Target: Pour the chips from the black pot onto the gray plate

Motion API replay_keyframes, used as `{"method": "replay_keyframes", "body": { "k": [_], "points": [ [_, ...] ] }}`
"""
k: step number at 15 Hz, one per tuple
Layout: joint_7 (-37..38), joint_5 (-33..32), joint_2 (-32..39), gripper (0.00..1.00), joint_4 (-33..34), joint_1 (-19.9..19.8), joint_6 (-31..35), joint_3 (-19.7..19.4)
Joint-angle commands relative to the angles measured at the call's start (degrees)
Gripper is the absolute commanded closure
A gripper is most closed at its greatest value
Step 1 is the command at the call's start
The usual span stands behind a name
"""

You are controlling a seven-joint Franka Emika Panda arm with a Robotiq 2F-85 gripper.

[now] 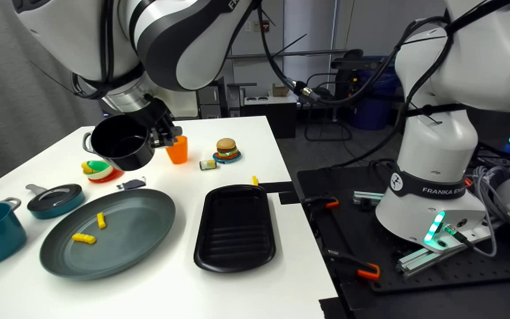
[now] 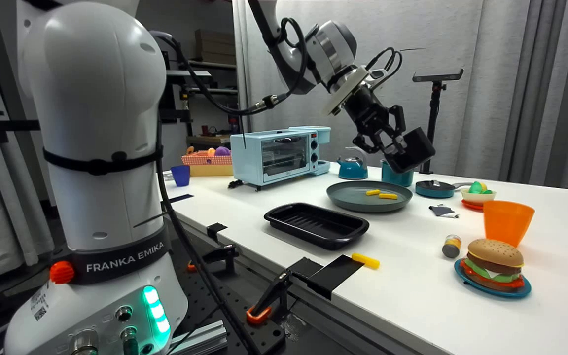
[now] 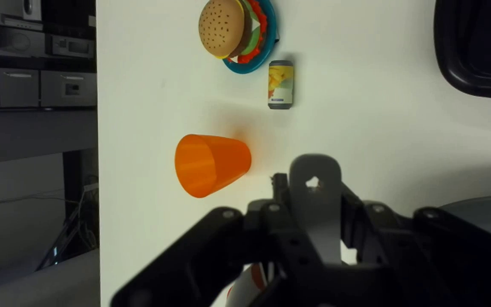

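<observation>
Pour's looking done — 2 yellow stick-shaped chips [image 1: 84,238] are lying on the round gray plate [image 1: 131,230], 1 on the white tabletop [image 2: 412,305]. End effector [image 3: 315,191] is clamping the tilted round black pot [image 1: 124,139] aloft by its gray handle [image 3: 321,230] — next likely levelling, lowering.

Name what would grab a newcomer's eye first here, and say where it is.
Probably the black pot, held tilted above the white table, its handle gripped between the fingers. Next, two yellow chips lie bright against the gray plate. The orange cup may draw the eye too, standing upright near the toy burger.
</observation>
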Motion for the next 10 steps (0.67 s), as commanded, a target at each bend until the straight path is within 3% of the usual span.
{"method": "replay_keyframes", "body": {
  "k": [1,10],
  "points": [
    [3.84,-4.37,2.48,0.93,2.61,1.20,-4.71,0.13],
    [8.26,-13.55,7.84,0.93,4.91,2.87,-11.17,0.61]
  ]
}}
